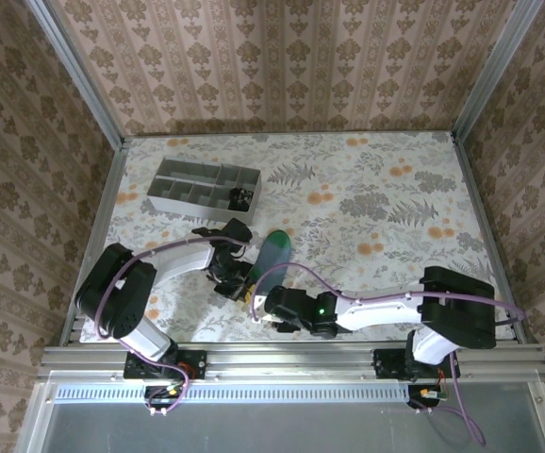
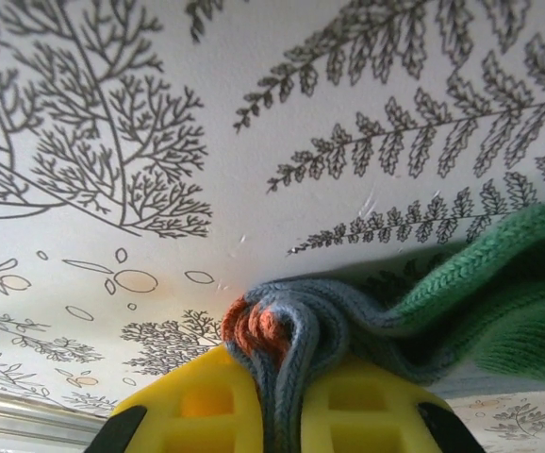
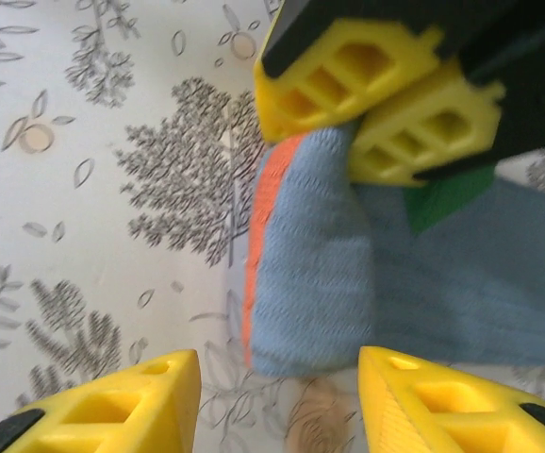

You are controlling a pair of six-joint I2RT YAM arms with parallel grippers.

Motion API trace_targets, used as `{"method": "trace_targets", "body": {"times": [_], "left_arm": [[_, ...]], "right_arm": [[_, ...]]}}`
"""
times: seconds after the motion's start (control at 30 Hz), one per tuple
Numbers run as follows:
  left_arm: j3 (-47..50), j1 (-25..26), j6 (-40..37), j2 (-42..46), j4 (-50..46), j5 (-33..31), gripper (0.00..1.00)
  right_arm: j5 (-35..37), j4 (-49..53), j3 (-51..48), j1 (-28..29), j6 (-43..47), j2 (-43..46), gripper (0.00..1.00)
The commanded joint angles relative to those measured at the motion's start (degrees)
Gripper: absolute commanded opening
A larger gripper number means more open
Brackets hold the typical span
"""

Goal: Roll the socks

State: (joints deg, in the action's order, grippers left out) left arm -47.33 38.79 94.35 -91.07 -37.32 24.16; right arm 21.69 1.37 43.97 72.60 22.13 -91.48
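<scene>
**A:** Your left gripper [image 2: 277,404] sits low in the middle of its wrist view. Its yellow fingers are pinched tight on the sock [image 2: 348,326], with grey-blue knit bunched between them and the orange cuff [image 2: 258,326] tucked in at the fold.

**B:** That pinch has a purpose, I'd say: it pins the folded end so it can't spring open. The green toe [image 2: 513,293] trails to the right edge, lying on the table [image 2: 159,94].

**A:** Now your right gripper [image 3: 277,401], at the bottom of its own view. The fingers are apart, and the folded end of the sock lies just above the gap. I can't tell whether they touch it.

**B:** It looks lined up to take a bite beside the left one, by my reading. From above, both grippers meet at lower centre, and the sock runs up and right from them.

**A:** I reckon the roll is barely begun, since most of the length lies flat.

**B:** The tray [image 1: 202,184] sits upper left, well apart. There's something dark in one compartment, but I can't tell what.

**A:** Mind that soft knit. It could slip as you close.
</scene>
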Motion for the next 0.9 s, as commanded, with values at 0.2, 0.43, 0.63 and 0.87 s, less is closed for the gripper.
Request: {"method": "trace_targets", "body": {"times": [0.2, 0.43, 0.63, 0.87], "left_arm": [[2.9, -0.6, -2.1, -3.8, -7.4, -5.3, 0.0], [3.5, -2.5, -3.2, -2.1, -8.1, -5.8, 0.0], [4.5, -5.5, -4.0, -0.7, -7.7, -5.9, 0.0], [2.9, -6.4, -4.4, -1.5, -7.6, -5.6, 0.0]], "right_arm": [[6.8, -1.0, 7.3, -0.1, 5.3, -10.5, 0.42], [5.2, 9.6, 9.2, -2.6, -7.3, -14.3, 0.0], [-10.9, 16.9, 8.5, -4.6, -16.9, -13.5, 0.0], [-21.5, 21.1, 8.9, -7.2, -23.1, -15.8, 0.0]]}}
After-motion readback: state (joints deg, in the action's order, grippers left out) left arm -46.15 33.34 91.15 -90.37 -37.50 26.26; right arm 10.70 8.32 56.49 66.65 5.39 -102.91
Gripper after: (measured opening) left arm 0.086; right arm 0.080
